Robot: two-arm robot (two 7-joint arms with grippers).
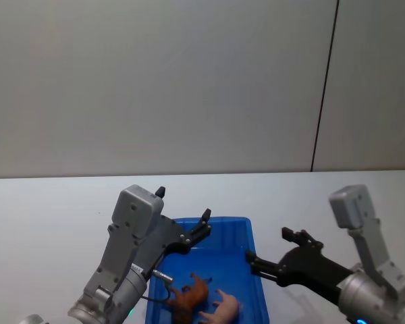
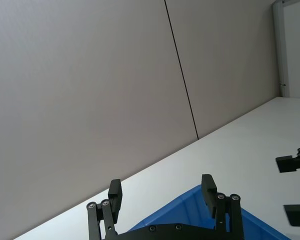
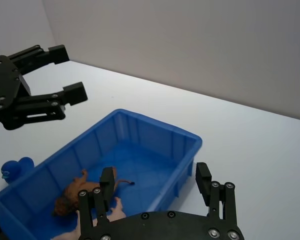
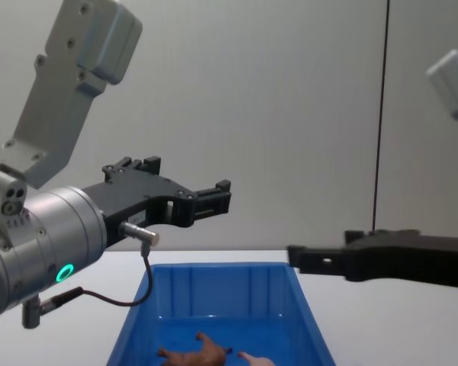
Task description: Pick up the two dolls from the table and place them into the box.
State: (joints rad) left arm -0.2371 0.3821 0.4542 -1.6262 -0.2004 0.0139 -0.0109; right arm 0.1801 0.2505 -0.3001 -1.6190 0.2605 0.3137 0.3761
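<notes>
head view, item one: the two dolls, the reddish-brown doll (image 1: 191, 294) and the pale pink doll (image 1: 224, 309), are lying side by side on the floor of the box (image 1: 212, 220), at its near end.

item two: the box is sitting on the table (image 1: 47, 209) toward the near edge, between the two arms.

item three: the left gripper (image 1: 183, 203) is hovering over the box's left rim, fingers spread wide and holding nothing.

item four: the right gripper (image 1: 268, 246) is hanging just beside the box's right rim, likewise wide and empty.

item five: a small blue object (image 3: 12, 169) is resting on the table just outside the box's left wall; what it is cannot be told.

hazards, as judgement: with both dolls lying inside, the job is looking finished, so the risk is sitting in the pull-back. the right gripper, being so near the rim, could be clipping it and shoving or tipping the box if it swings inward or sinks. the dark cable (image 4: 126, 303) looping under the left wrist could be catching the left rim.

markings: no brand, label or writing is showing legibly. a green ring light (image 4: 64, 272) is glowing on the left arm.
</notes>
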